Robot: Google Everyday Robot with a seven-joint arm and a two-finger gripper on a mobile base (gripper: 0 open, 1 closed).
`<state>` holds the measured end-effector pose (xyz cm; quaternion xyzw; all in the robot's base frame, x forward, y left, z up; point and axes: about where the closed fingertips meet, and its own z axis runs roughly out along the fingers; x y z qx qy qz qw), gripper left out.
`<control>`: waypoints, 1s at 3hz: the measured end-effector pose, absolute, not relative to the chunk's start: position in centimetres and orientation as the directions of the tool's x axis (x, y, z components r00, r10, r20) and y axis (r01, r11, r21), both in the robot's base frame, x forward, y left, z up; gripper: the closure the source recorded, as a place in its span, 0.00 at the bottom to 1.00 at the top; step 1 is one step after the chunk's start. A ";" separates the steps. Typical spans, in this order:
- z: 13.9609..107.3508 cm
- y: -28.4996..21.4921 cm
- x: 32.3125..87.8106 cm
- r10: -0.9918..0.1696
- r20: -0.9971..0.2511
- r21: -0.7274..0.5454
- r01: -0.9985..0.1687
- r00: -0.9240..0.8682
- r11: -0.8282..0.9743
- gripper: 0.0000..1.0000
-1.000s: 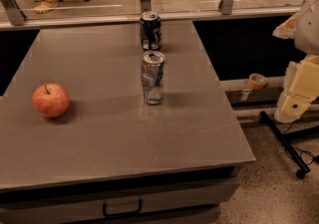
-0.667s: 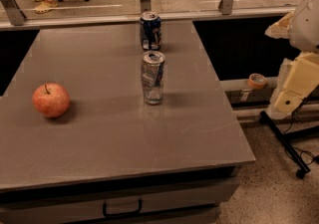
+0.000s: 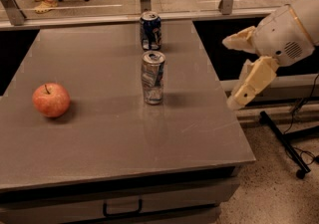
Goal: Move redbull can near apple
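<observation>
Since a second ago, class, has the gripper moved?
Yes: the gripper has swung left, closer to the table's right edge, while the redbull can stays put.

Nothing legible on the redbull can (image 3: 153, 77) or blue can (image 3: 150, 31); gripper (image 3: 230, 72) hangs beside the table (image 3: 99, 138).

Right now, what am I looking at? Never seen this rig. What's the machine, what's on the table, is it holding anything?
It is a mobile robot with one white arm ending in a two-finger gripper. The gripper hangs in the air off the table's right side, open and empty. The single camera looks down across the grey table; its mounting is unknown. On the table are an apple at left, a slim silver can in the middle, and a dark blue can behind it near the far edge.
</observation>
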<state>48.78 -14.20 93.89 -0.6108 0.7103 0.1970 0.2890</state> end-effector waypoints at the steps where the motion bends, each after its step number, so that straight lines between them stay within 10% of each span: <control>1: 92.9 -10.9 49.7 -0.600 -0.800 -0.042 -0.994 -0.030 0.105 0.00; 3: 92.6 -5.2 49.9 -0.363 -0.931 -0.045 -0.998 0.023 0.052 0.00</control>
